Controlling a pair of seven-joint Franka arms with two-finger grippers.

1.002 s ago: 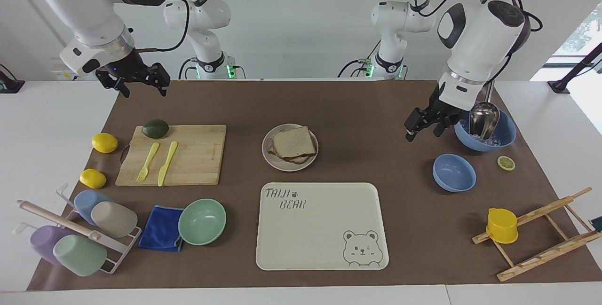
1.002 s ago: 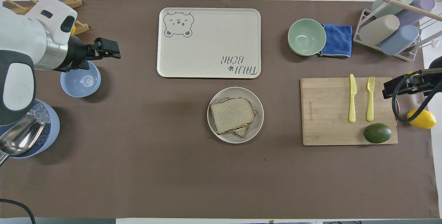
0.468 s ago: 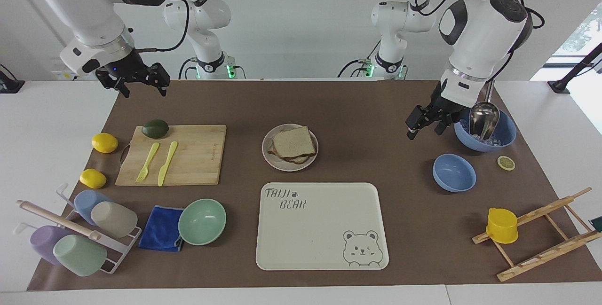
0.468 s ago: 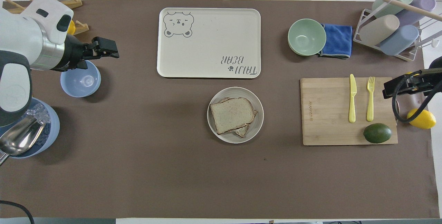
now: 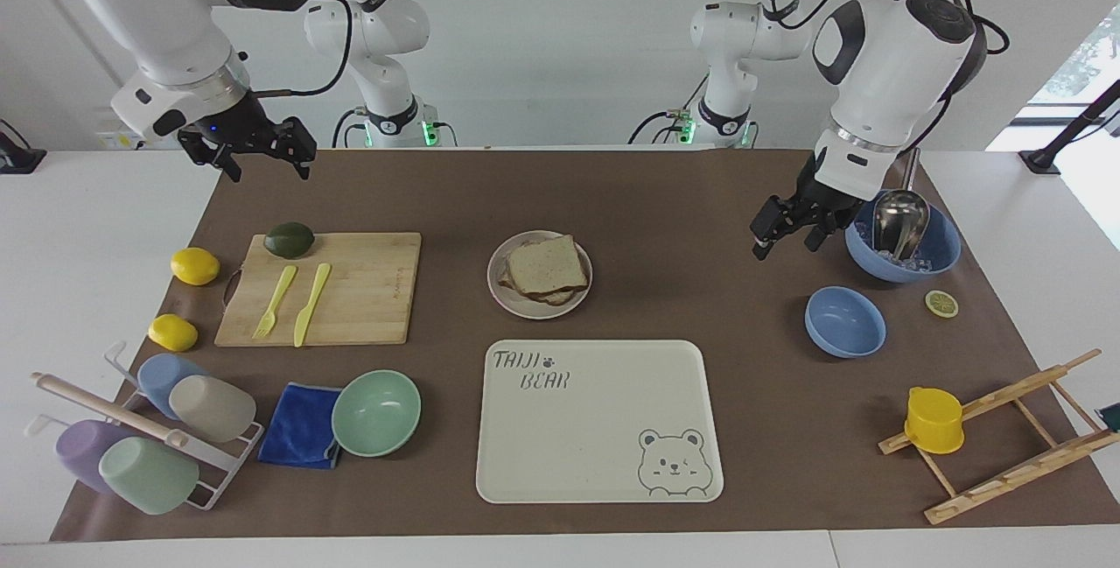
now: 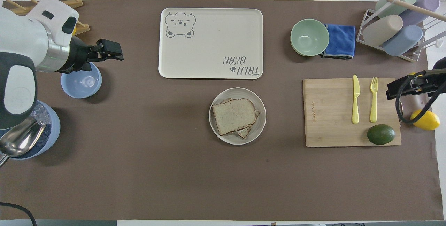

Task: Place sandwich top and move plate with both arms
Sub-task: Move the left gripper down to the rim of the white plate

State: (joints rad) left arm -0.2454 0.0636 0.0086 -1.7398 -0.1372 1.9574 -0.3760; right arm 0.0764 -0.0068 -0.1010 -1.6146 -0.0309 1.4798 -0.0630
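Across the brown tabletop (image 5: 665,192) very little has changed over the last second: the left arm has wavered a touch, its wrist drifting slightly up and back, while the right arm has held where it was, so both read as waiting rather than working. That matters for the task, because the sandwich top (image 5: 547,266) already lies on the stack on the plate (image 5: 579,297), and the plate sits mid-table, just nearer to the robots than the bear tray (image 5: 604,463); my judgement is that the placing is done and the two-arm move of the plate has not begun. The left gripper (image 5: 786,235) hangs with open, empty fingers over bare mat beside the small blue bowl, well apart from the plate. The right gripper (image 5: 262,157) hangs open and empty over the mat's edge beside the cutting board (image 5: 367,288). From the facing view the height of both grippers above the table is plain; the overhead view hides that, setting the left gripper (image 6: 109,50) right at the small blue bowl (image 6: 82,83) and showing only the tip of the right one (image 6: 400,88), yet it shows better the darker lower slice (image 6: 249,128) peeking out under the sandwich top (image 6: 234,115).
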